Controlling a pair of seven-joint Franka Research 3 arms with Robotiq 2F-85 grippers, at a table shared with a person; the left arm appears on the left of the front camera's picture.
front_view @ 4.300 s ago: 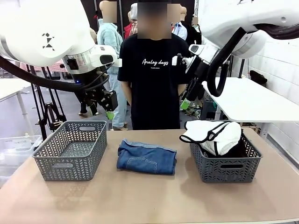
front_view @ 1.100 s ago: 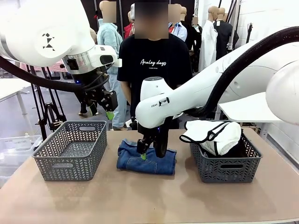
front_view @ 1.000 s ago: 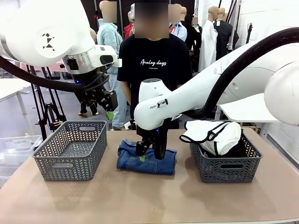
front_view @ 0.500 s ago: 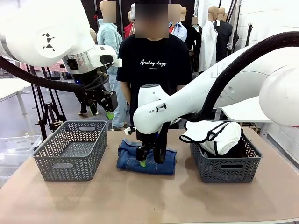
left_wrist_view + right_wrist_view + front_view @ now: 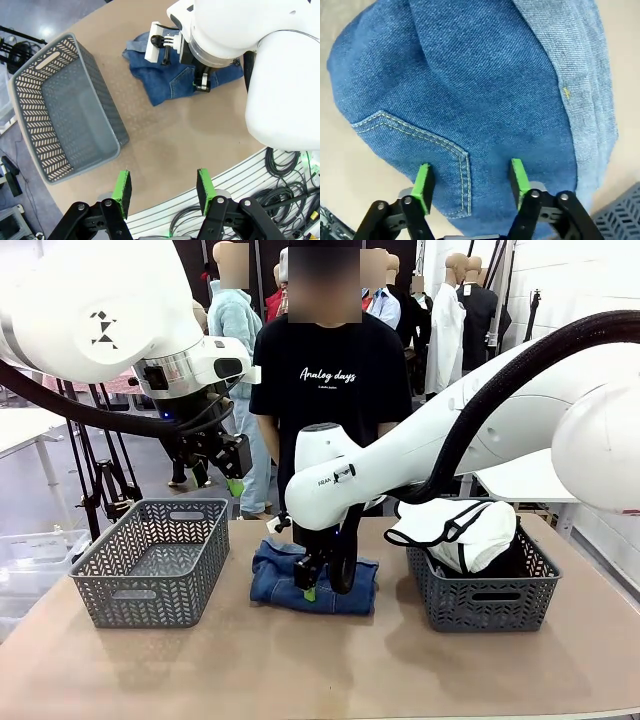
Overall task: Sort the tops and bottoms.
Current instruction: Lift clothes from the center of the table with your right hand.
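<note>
The folded denim jeans [image 5: 313, 581] are seen on the table between the empty left basket [image 5: 150, 560] and the right basket [image 5: 480, 590], where the white black-trimmed top [image 5: 450, 525] is heaped. The right gripper [image 5: 470, 182] is pressed down directly over the denim, fingers spread astride the stitched pocket, not yet pinched. The left gripper [image 5: 162, 187] is held parted and empty, well apart above the left basket.

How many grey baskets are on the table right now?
2. One grey basket sits at the table's left end with nothing visible inside; the other basket sits at the right end, holding the white top.
</note>
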